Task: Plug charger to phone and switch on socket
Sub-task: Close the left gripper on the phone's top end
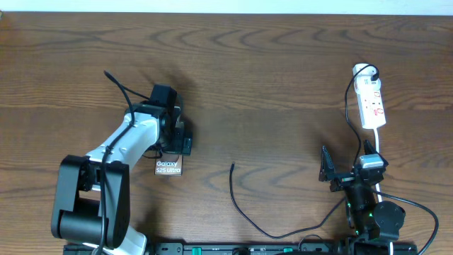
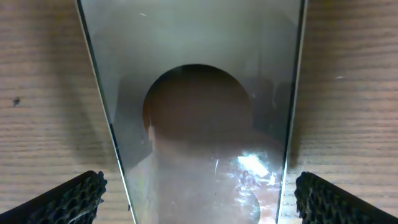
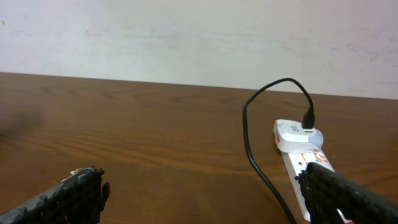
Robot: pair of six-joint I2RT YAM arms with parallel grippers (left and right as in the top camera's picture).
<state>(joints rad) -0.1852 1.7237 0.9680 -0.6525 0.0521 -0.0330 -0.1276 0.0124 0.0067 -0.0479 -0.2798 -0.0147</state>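
Note:
The phone (image 1: 168, 167) lies flat on the table, and only its end band with white lettering shows from under my left gripper (image 1: 177, 142). In the left wrist view the phone's glossy face (image 2: 205, 112) fills the middle. My left gripper (image 2: 199, 202) is open with one finger on each side of the phone and not touching it. The charger, a thin black cable, has its free tip (image 1: 233, 166) on bare table right of the phone. The white socket (image 1: 371, 103) lies at the far right. My right gripper (image 1: 347, 164) is open and empty, below the socket (image 3: 303, 158).
The charger cable (image 1: 269, 235) loops toward the table's front edge, then runs up past my right arm to a white adapter (image 3: 297, 132) plugged in at the socket's far end. A pale wall stands behind the table's far edge.

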